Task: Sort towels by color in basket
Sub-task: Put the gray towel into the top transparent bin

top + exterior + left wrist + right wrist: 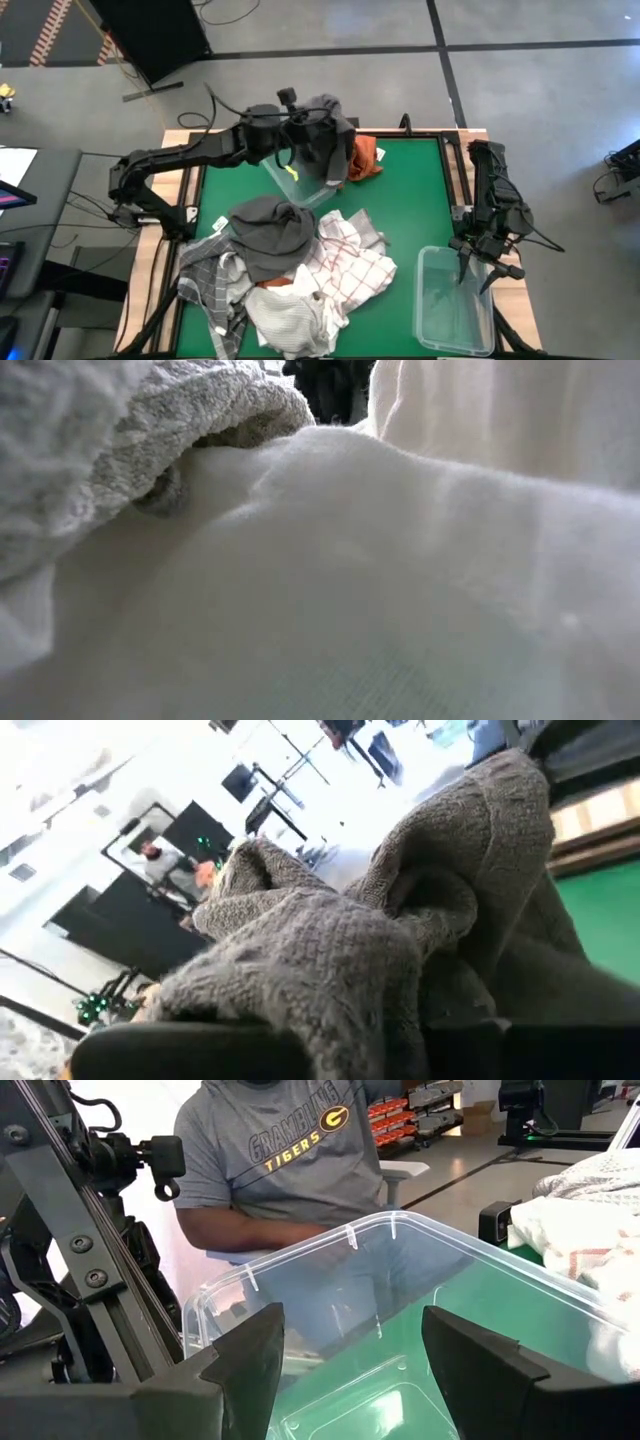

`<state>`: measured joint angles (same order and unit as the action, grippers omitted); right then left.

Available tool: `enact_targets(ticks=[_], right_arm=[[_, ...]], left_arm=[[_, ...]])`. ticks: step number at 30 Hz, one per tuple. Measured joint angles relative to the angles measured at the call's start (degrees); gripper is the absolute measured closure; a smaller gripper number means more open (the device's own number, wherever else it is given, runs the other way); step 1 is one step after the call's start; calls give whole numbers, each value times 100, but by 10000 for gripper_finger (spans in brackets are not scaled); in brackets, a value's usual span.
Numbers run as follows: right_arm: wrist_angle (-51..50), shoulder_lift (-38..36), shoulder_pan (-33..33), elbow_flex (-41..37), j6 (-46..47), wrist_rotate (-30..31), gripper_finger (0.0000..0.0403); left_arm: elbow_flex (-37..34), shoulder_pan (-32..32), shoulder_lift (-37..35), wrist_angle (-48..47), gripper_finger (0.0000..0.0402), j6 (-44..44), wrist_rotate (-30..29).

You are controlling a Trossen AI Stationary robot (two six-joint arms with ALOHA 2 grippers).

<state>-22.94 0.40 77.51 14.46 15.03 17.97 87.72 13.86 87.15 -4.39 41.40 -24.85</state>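
Observation:
My left gripper [312, 128] is shut on a dark grey towel [330, 140] high over the table's far middle, above a clear bin [303, 183]. A rust-orange towel [365, 160] lies beside that bin by the far edge. At the near left is a pile: another dark grey towel [270, 235] on top, a grey plaid one [210, 278], a white one with red grid lines [352, 258] and a plain white one [290, 318]. My right gripper [350, 1350] stands open at the right edge over a second clear bin [455, 300], touching nothing. My left gripper holds the dark grey towel by a bunched fold of several layers [400, 1010] pinched between its two fingers. The fingers come at it level, from the table's left. The towel [335, 160] is lifted clear of the table and hangs slack below and beyond the fingers.
The low view is filled by the white towel [400, 580] and a grey knit towel [120, 430] right before the camera. A person sits beyond the table's near edge. Bare green tabletop [420, 200] lies between the pile and the right bin.

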Motion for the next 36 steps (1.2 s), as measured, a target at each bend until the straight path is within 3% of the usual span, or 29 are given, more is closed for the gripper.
enact_targets(ticks=[12, 19, 21, 24, 29, 36], right_arm=[[1, 0, 1, 1, 1, 0, 139], [0, 0, 1, 1, 0, 0, 139], [-7, 0, -1, 0, 2, 0, 139], [-22, 0, 0, 1, 0, 0, 139], [-67, 0, -1, 1, 0, -2, 139], [-85, 0, -1, 1, 2, -2, 139]], left_arm=[[-4, 135, -153, -3014, 378, -1202, -126], [-4, -294, -941, -3886, 378, -1250, -1800], [-4, -338, -1223, -3919, 378, -1371, -2019], [0, -291, -1542, -4022, 377, -1728, -1983], [-99, 19, -1574, -4221, 377, -2171, -892], [-782, 237, -1001, -3298, 377, -1886, -557]])
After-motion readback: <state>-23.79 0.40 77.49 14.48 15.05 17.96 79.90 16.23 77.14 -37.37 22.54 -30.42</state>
